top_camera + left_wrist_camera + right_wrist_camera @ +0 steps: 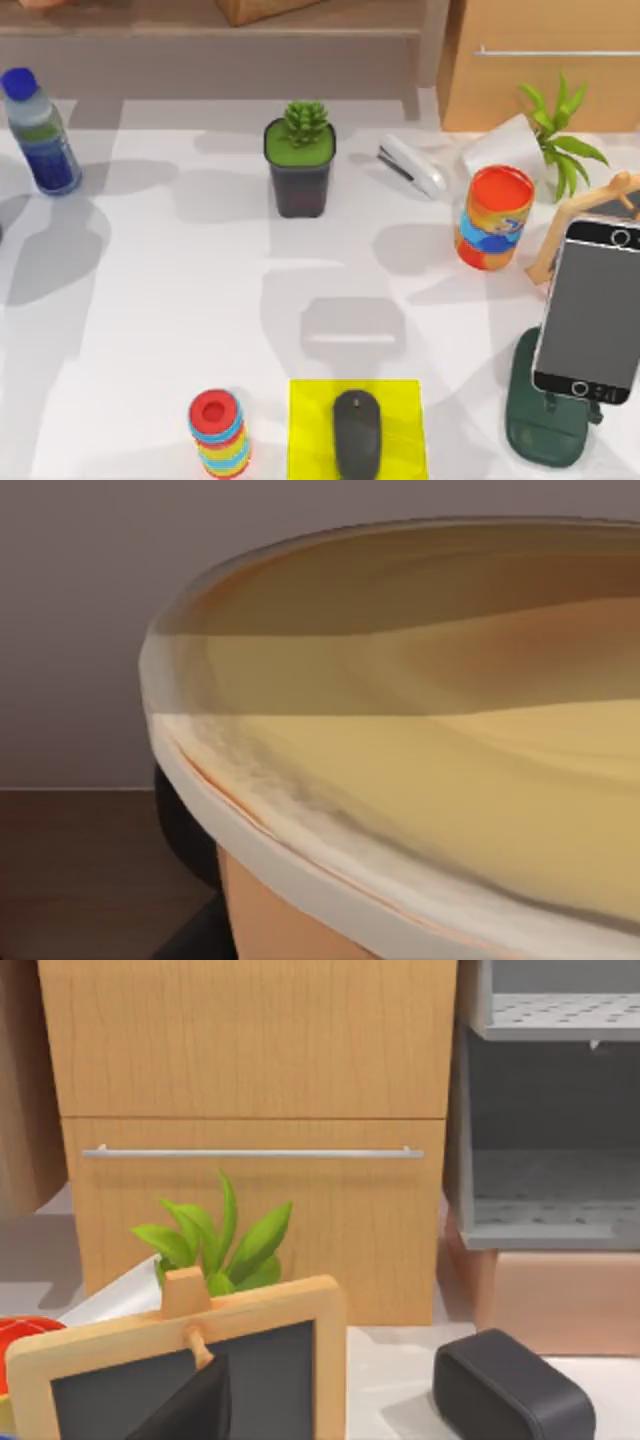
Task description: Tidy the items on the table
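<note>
The orange-tan cup [290, 920] with its tan lid [430, 780] sits very close in the left wrist view, with wall and brown floor behind it. My left gripper is shut on it, and one dark finger [185, 830] presses its side. The dark grey mouse [357, 432] lies on a yellow mat [310, 420] at the front of the table [150, 330]. The smartphone [590, 305] leans upright on a dark green stand [545, 425] at the front right. My right gripper [350, 1410] is open and holds nothing, facing a wooden-framed chalkboard [260, 1360].
A water bottle [40, 130] stands back left, a potted succulent [300, 160] and a stapler [412, 165] at the back middle. An orange-and-blue can [493, 217], a leafy plant [555, 125] and a wooden easel [555, 235] crowd the right. A striped ring stack [218, 432] stands front left.
</note>
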